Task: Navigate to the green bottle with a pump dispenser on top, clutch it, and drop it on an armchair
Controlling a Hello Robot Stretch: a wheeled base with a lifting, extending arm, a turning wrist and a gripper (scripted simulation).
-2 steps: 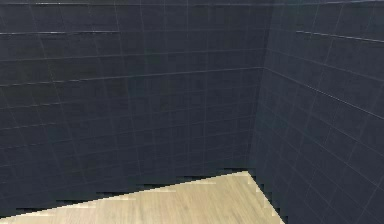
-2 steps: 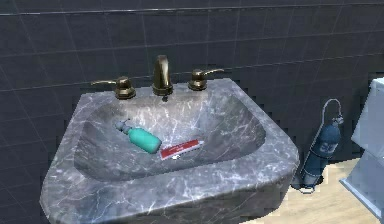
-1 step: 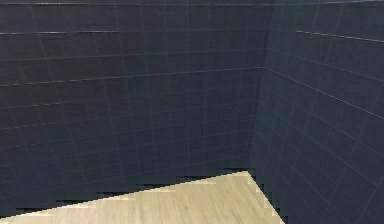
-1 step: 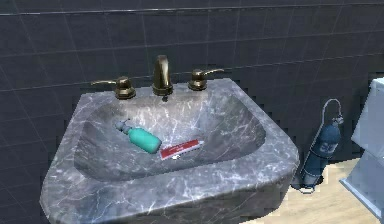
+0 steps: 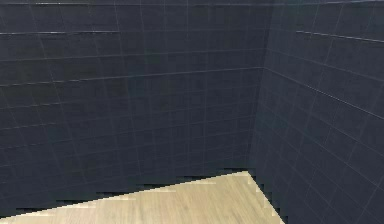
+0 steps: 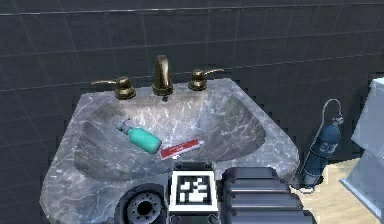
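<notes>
In the arm side view we see the bottle (image 6: 143,138), teal-green with a pale top, lying on its side in the basin of a grey marble sink (image 6: 70,160). Its top points toward the basin's upper left. Just beside it, toward the view's right, lies a red tube (image 6: 182,150). A brass tap (image 6: 162,75) with two handles stands on the sink's back rim.

At this view's bottom edge, by the sink's near rim, we see the arm (image 6: 262,197), a white marker (image 6: 193,192) and, left of that, the gripper (image 6: 143,206) as a dark round body. We cannot make out its fingers, so we cannot tell their state or whether it has hold of anything. The bottle lies near the gripper, farther up the picture; we cannot tell whether they touch.

A dark blue canister (image 6: 322,150) stands on the floor beside the sink, at the view's right.

In the forward view, dark tiled wall (image 5: 130,90) turns a corner above a pale wood floor (image 5: 200,205).
</notes>
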